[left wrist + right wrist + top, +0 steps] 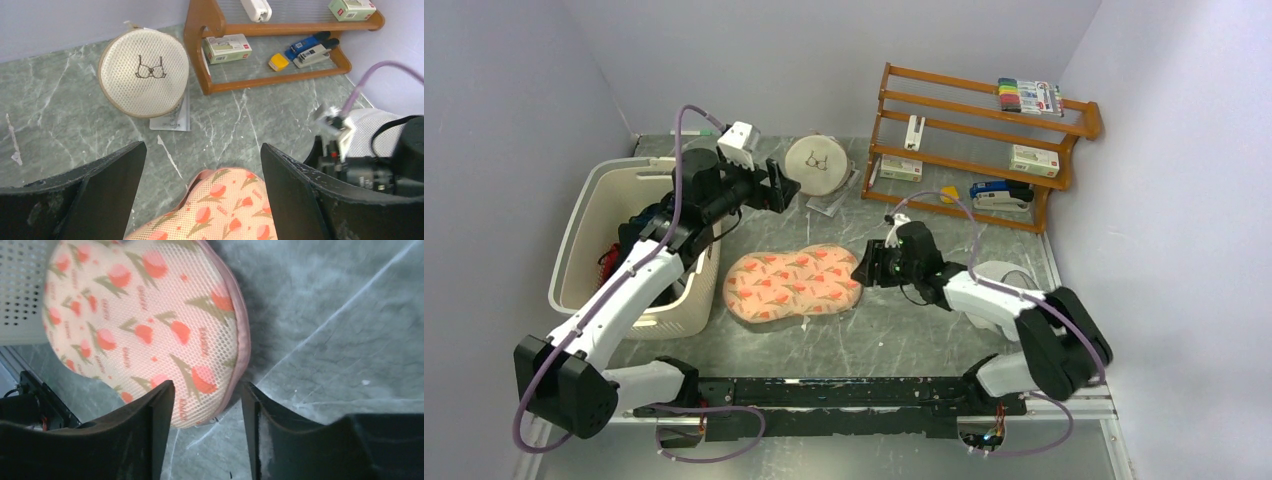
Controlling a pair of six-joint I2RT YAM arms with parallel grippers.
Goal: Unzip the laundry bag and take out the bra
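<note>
The laundry bag (791, 282), peach-pink with a floral print, lies flat on the grey table in the middle. My right gripper (861, 270) is open at the bag's right end; in the right wrist view its jaws straddle the bag's pink rim (235, 365), with a small zip pull just below the rim. My left gripper (786, 190) is open and empty, held above the table behind the bag; the left wrist view shows the bag's end (220, 210) between its jaws. The bra is hidden.
A cream slatted basket (584, 225) with clothes stands at the left under my left arm. A round white mesh pouch (818, 165) with a bra drawing stands at the back. A wooden shelf (984, 150) with boxes and staplers is at the back right. A white mesh item (999, 272) lies by my right arm.
</note>
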